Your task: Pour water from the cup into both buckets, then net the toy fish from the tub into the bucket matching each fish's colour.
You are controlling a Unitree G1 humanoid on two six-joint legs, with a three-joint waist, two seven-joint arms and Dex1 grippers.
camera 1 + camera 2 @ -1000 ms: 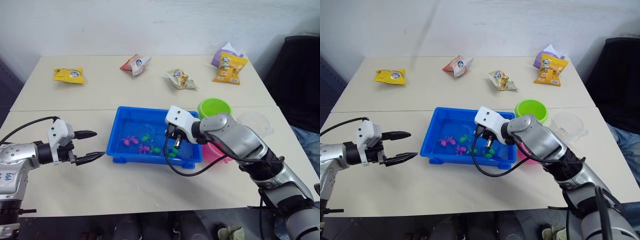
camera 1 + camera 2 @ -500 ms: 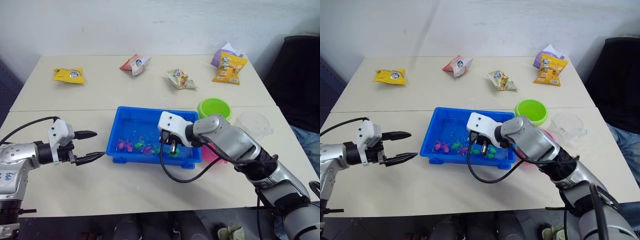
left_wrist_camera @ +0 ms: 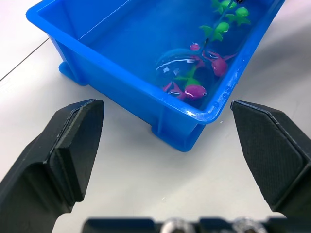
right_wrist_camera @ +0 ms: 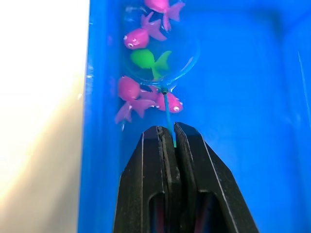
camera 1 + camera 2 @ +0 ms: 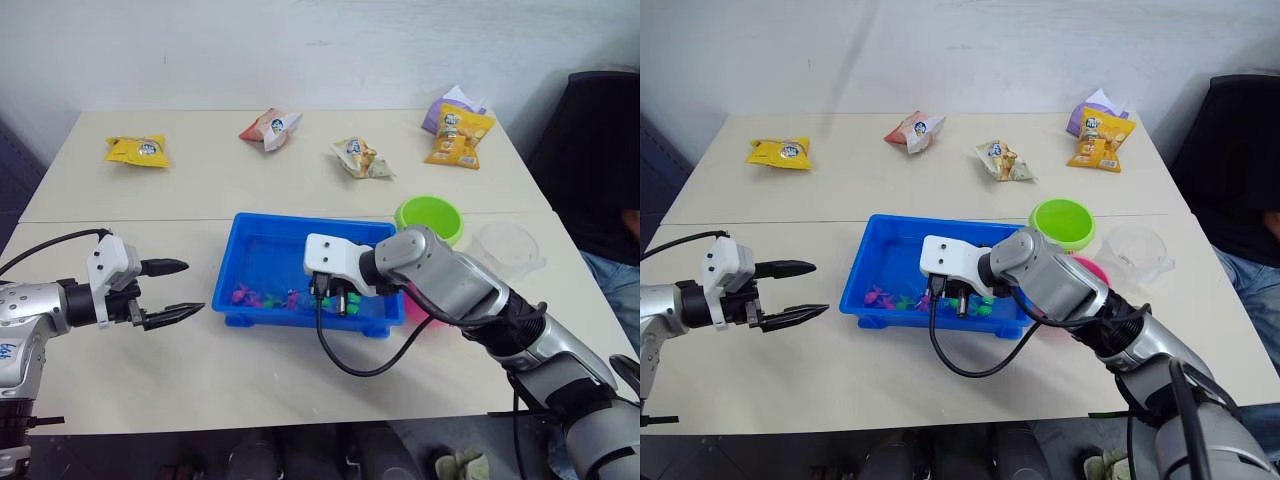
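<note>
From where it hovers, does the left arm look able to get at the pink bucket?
Probably not. The left gripper hangs open left of the tub, while the pink bucket sits beyond the tub's far end, with the right arm across the way.

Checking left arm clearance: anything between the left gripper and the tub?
Nothing. In the left eye view only bare table separates the open left gripper from the tub; the left wrist view shows the same.

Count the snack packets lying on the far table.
5: a yellow one at far left, a red-and-white one, a pale one mid-table, then an orange one with a purple one behind it at the right.
</note>
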